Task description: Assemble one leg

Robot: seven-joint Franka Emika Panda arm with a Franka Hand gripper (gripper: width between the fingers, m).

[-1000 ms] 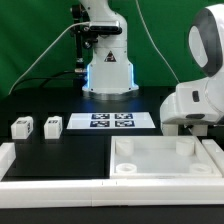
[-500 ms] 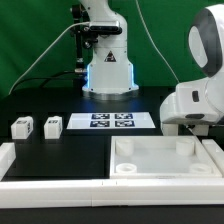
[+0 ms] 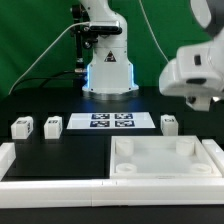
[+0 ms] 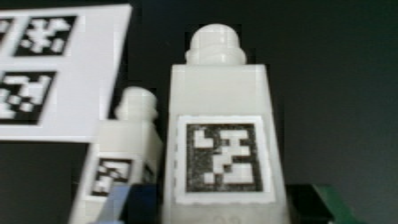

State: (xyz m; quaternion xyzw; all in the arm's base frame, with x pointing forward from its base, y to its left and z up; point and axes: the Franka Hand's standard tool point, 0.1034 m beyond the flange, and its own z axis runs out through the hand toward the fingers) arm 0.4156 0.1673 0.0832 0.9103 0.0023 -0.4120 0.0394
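Note:
In the wrist view a white leg point(image 4: 217, 130) with a black-and-white tag stands between my fingers, a dark pad against each side of its base; the gripper point(image 4: 217, 206) is shut on it. A second leg point(image 4: 125, 140) stands just behind it, next to the marker board point(image 4: 54, 70). In the exterior view my gripper point(image 3: 207, 98) hangs raised at the right, above that second leg point(image 3: 168, 123). The held leg is hidden there. Two more legs point(image 3: 20, 128) point(image 3: 52, 125) stand at the exterior view's left.
The large white square piece with corner sockets point(image 3: 165, 160) lies at the front right. A low white frame point(image 3: 50, 165) runs along the front left. The marker board point(image 3: 110, 121) lies mid-table before the robot base point(image 3: 108, 70).
My hand has risen from low on the table at the exterior view's right to well above it, uncovering the leg that stands beside the marker board.

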